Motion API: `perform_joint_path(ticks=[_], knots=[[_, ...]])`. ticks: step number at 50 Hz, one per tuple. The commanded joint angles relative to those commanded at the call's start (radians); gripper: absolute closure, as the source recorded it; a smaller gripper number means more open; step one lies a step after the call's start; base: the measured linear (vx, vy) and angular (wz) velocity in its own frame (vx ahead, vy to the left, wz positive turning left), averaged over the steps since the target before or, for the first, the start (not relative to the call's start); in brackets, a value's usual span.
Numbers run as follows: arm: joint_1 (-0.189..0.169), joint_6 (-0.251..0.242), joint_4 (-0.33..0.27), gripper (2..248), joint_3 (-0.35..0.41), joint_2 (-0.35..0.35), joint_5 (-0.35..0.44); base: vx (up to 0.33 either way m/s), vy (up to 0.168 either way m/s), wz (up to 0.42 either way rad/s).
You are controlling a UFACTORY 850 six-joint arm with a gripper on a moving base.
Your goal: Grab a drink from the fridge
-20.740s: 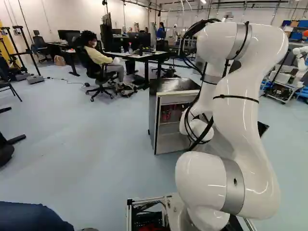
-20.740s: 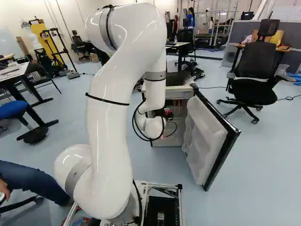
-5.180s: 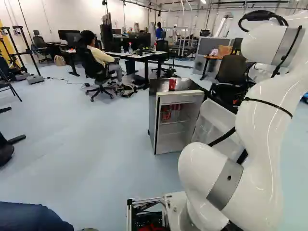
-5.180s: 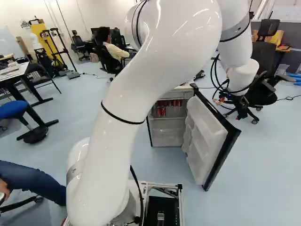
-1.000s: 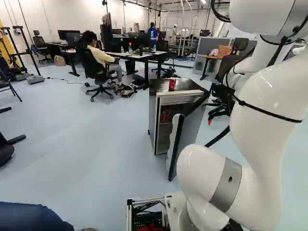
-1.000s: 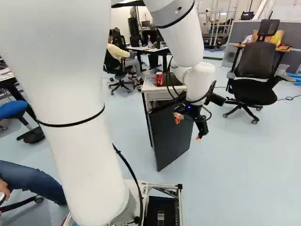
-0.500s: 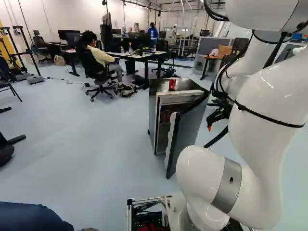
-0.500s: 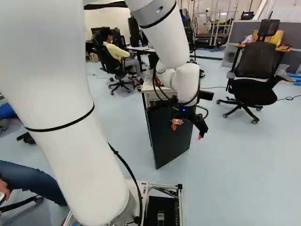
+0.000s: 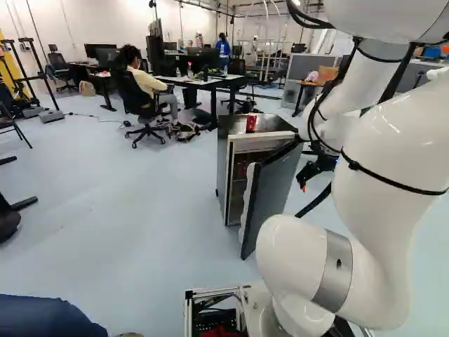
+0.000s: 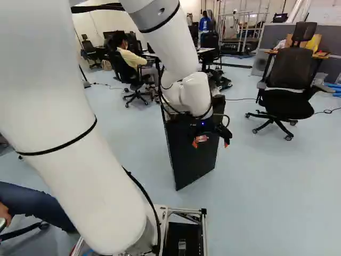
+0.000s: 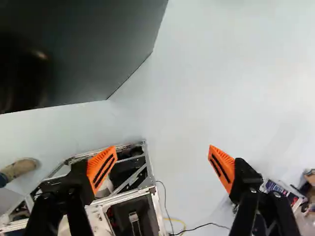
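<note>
Left base view: your drink, a red can (image 9: 250,123), stands on top of the fridge (image 9: 273,124), near its front edge. Below it the fridge door (image 9: 272,196) stands ajar, and through the gap you can make out something red inside, too dim to name. In the right base view the arm (image 10: 80,154) covers most of the fridge and hides the can from you.

Your gripper (image 10: 211,142) hangs in front of the upper part of the door in that same view, pointing down. The wrist view shows you its fingers spread wide, with orange pads (image 11: 102,168) facing each other and the floor (image 11: 197,93) and part of your base's frame seen between them. The door's dark face lies ahead and off to one side, apart from the fingertips. Beyond one finger you see the metal frame (image 11: 130,192) of your base.

Farther out, at the right of the right base view, a black office chair (image 10: 290,74) stands well apart from the door.
</note>
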Motion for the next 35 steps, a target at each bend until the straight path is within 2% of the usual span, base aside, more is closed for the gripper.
perform_joint_path(ticks=[8, 17, 28, 35], knots=[[0.036, 0.000, -0.086, 3, -0.009, -0.009, 0.051, 0.000, 0.000, 0.000], [0.059, 0.000, -0.179, 3, -0.037, -0.034, 0.105, 0.000, 0.000, 0.000], [0.071, 0.000, -0.294, 3, -0.063, -0.057, 0.153, 0.000, 0.000, 0.000], [0.072, 0.000, -0.345, 3, -0.067, -0.068, 0.160, 0.000, 0.000, 0.000]])
